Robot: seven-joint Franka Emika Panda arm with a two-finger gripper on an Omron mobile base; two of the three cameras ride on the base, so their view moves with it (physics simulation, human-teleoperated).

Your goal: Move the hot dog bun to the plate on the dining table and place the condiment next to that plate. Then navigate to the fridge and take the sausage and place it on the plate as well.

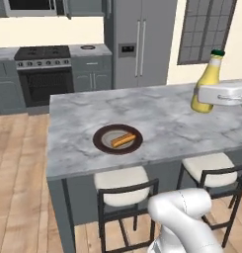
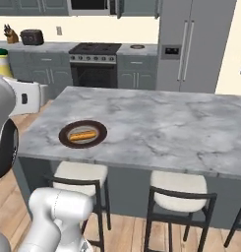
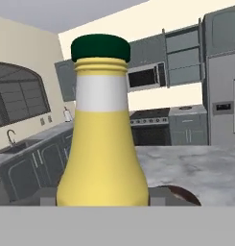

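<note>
Grey marble table filled centre of left base frame; stainless fridge at top, black oven upper left. Dark round plate held tan hot dog bun. End effector at right edge clasped yellow green-capped condiment bottle, upright.

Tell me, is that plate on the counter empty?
No, the dark plate holds a hot dog bun lying across its middle.
</note>
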